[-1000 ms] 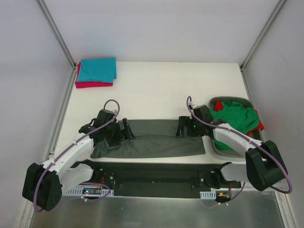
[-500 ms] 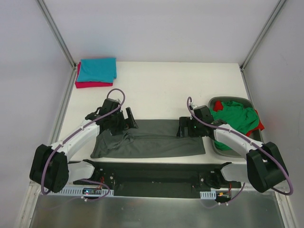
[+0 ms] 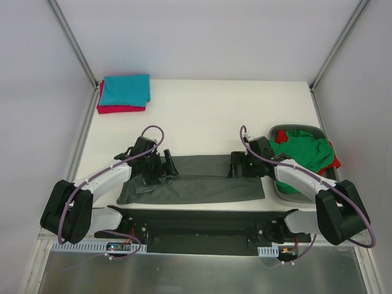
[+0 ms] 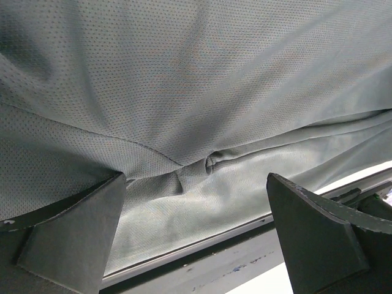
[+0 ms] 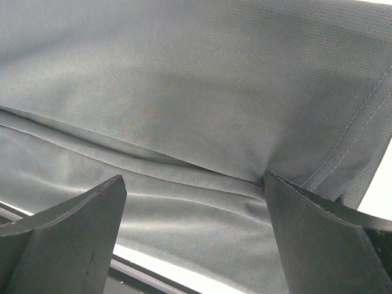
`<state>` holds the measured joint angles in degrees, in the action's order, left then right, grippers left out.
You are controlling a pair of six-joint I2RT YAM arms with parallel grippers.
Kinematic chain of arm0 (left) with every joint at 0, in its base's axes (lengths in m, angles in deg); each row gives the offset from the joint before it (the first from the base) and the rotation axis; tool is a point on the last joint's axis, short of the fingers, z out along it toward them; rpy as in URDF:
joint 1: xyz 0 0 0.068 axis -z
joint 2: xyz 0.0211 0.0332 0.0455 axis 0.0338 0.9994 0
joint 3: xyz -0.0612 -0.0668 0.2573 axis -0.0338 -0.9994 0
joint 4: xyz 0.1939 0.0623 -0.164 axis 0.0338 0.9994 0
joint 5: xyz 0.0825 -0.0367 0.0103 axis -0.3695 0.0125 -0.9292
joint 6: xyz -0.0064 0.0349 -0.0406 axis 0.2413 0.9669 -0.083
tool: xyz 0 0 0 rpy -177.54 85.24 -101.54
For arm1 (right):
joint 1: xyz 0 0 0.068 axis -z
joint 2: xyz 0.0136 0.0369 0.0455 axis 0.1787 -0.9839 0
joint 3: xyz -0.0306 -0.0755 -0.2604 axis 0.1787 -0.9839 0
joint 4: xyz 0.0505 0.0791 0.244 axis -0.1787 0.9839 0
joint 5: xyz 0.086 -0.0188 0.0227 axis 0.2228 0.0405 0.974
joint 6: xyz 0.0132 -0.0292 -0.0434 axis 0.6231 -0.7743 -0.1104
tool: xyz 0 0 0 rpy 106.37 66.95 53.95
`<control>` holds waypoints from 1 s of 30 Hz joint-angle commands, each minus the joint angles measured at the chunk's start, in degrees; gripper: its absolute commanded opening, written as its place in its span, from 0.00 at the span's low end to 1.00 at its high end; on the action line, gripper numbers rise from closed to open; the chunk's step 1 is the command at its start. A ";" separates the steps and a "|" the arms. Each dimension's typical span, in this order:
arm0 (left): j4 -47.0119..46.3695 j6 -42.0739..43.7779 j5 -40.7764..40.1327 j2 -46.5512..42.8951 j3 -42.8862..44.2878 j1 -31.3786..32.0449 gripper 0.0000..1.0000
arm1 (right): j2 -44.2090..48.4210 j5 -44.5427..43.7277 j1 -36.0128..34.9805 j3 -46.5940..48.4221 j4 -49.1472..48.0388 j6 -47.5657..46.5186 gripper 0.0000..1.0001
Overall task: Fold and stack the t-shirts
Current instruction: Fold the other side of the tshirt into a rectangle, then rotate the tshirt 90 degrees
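Both the left tool [image 3: 165,166] and the right tool [image 3: 237,164] gape wide, pinching nothing, above opposite ends of the soft dark grey t-shirt [image 3: 202,185], whose long axis lies crosswise on the white counter [image 3: 202,116].

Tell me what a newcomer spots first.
A grey shirt lies as a long strip at the near edge, with the left gripper and right gripper open, low over it. A teal shirt sits on a pink shirt far left; a green shirt fills the tub at right.
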<state>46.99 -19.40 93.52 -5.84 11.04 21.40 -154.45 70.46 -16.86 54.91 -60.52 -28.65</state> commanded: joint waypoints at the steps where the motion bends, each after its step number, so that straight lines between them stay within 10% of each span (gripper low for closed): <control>1: -1.28 0.72 1.00 0.01 -2.09 0.75 0.99 | -0.14 -0.93 -0.18 0.40 0.70 -0.64 0.96; 11: -0.22 1.42 3.02 -5.16 1.24 0.75 0.99 | 3.02 -0.58 -0.18 1.45 1.41 -1.17 0.96; 21: 11.81 -1.39 -11.82 -17.82 0.98 0.40 0.99 | 8.74 -0.66 -0.09 1.45 1.23 -2.22 0.96; 30: 12.53 -6.57 -19.83 -9.41 -0.69 -3.47 0.99 | -1.79 1.54 -0.18 5.40 -2.20 -1.44 0.96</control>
<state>57.86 -23.05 78.90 -20.68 10.93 19.21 -152.31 71.12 -16.86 56.79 -60.08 -29.94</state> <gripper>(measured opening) 0.991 0.961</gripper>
